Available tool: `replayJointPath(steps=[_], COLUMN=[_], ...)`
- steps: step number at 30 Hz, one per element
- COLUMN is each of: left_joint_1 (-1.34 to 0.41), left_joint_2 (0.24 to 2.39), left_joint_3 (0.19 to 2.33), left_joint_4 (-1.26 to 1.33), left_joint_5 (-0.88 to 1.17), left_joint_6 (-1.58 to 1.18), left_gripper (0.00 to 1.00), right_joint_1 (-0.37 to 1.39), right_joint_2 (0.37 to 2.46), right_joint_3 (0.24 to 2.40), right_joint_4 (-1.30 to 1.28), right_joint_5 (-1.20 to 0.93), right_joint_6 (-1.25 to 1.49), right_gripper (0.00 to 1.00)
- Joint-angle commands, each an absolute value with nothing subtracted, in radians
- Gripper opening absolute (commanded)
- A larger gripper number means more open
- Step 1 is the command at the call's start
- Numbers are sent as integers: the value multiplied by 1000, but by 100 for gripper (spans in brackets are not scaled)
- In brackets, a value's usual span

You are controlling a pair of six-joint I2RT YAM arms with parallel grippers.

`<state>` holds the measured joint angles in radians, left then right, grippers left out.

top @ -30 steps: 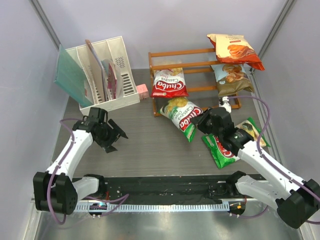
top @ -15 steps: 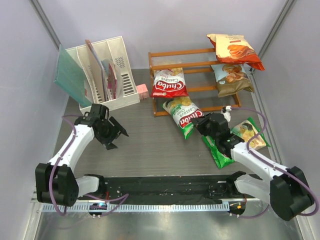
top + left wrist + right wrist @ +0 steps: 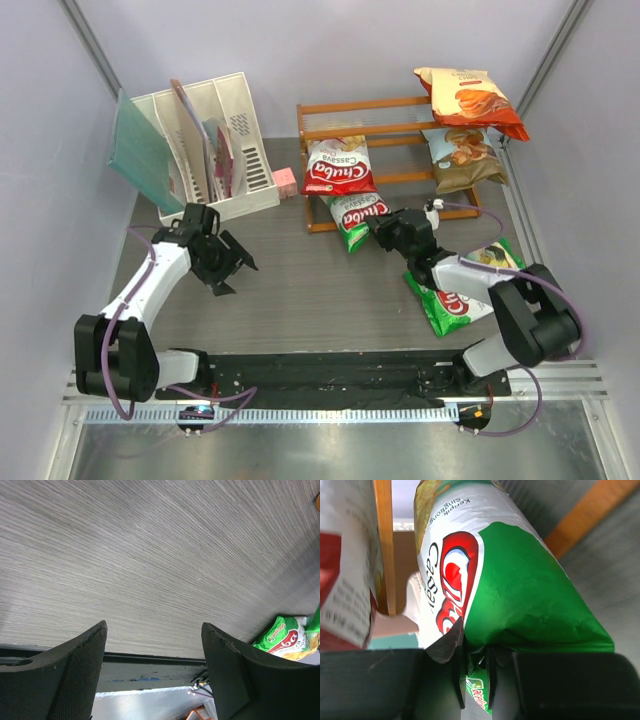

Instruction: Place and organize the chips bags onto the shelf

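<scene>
My right gripper (image 3: pixel 383 232) (image 3: pixel 474 647) is shut on the bottom seam of a green chips bag (image 3: pixel 353 214) (image 3: pixel 520 590), holding it against the lowest tier of the orange-brown shelf (image 3: pixel 400 104), beside a shelf post (image 3: pixel 384 545). A red bag (image 3: pixel 338 165) (image 3: pixel 340 580) leans on the shelf's left side. A cream and orange-red bag (image 3: pixel 470 98) and a light-blue and brown bag (image 3: pixel 462 155) sit on its right side. Another green bag (image 3: pixel 450 302) (image 3: pixel 282 640) lies on the table with a yellow-green one (image 3: pixel 498 258). My left gripper (image 3: pixel 226 266) (image 3: pixel 155 635) hangs open over bare table.
A white file organizer (image 3: pixel 205 150) with folders stands at the back left, a small pink block (image 3: pixel 285 181) beside it. The table's dark front rail (image 3: pixel 330 372) runs along the near edge. Grey walls close in both sides.
My right gripper has carried the green bag down and to the left, from the table's middle to the shelf's lowest tier. The left arm has barely shifted.
</scene>
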<state>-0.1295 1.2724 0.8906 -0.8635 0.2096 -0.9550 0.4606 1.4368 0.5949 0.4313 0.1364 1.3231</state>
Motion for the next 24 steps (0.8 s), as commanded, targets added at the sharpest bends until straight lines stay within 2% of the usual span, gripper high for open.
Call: replayJointPath(steps=[1,9,14,21,22,24], left_joint_1=[-124,-124,-124,-124,-124,-124], left_joint_2=[1250,1275,1264,1229,1227,1220], left_joint_3=[881,916,931,864,859,850], left_joint_4=[-819,-836,-853,-848,-845,-845], left_joint_5=[203,170,141,132,132,132], left_joint_6=[-949,-966,-951,-954,-956,-956], left_gripper=[76,77,77,78,78,79], right_joint_1=[457,500,546,607,614,629], right_joint_2=[1529,1647,1692,1715,1726,1733], right_joint_3=[667,770,765,796,795,796], right_joint_4=[574,531,586,546,554,563], right_joint_5=[164,181,204,196,192,173], right_joint_6=[1411,1506,1644,1623,1624,1617], right_gripper=[1,3,1,1,5,19])
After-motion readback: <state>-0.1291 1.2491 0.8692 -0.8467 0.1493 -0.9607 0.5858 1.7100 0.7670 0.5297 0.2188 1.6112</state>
